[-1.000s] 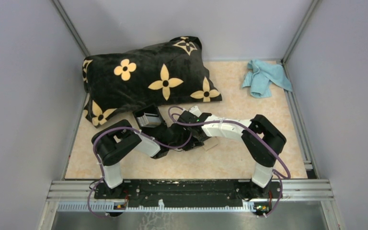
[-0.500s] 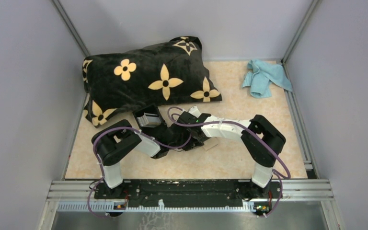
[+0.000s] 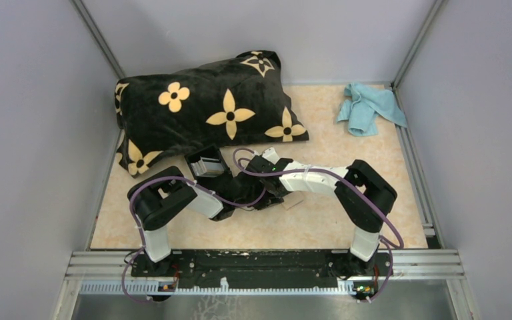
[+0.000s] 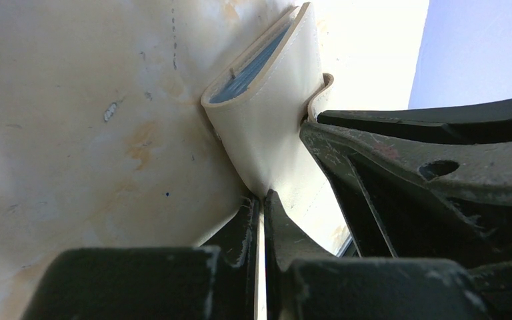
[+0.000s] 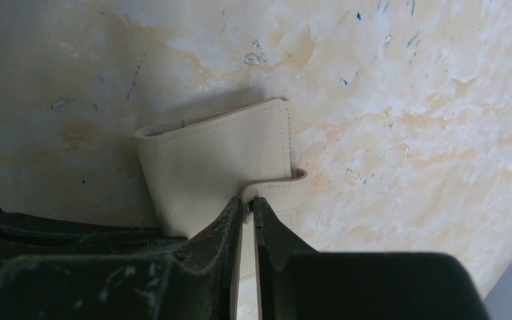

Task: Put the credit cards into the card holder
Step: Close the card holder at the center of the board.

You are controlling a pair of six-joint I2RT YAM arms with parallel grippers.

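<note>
**Item:** cream stitched pouch (image 5: 220, 160), with what look like cards (image 4: 248, 65) in its mouth.

**Handling:** probably light and semi-rigid.

**Hold:** left gripper (image 4: 261, 200) clamped on its lower edge. Right gripper (image 5: 248, 203) pinched on the snap tab (image 5: 281, 190).

**Card holder** (image 3: 205, 164): the pouch itself, held by both grippers.

Your left arm (image 3: 167, 200) and right arm (image 3: 367, 190) both fold inward with elbows out, and the wrists meet low in the middle. The left gripper (image 4: 261, 200) has its fingers pinched on the cream pouch (image 5: 213, 160). The right gripper (image 5: 248, 203) has its fingers clamped on the pouch's tab.
</note>
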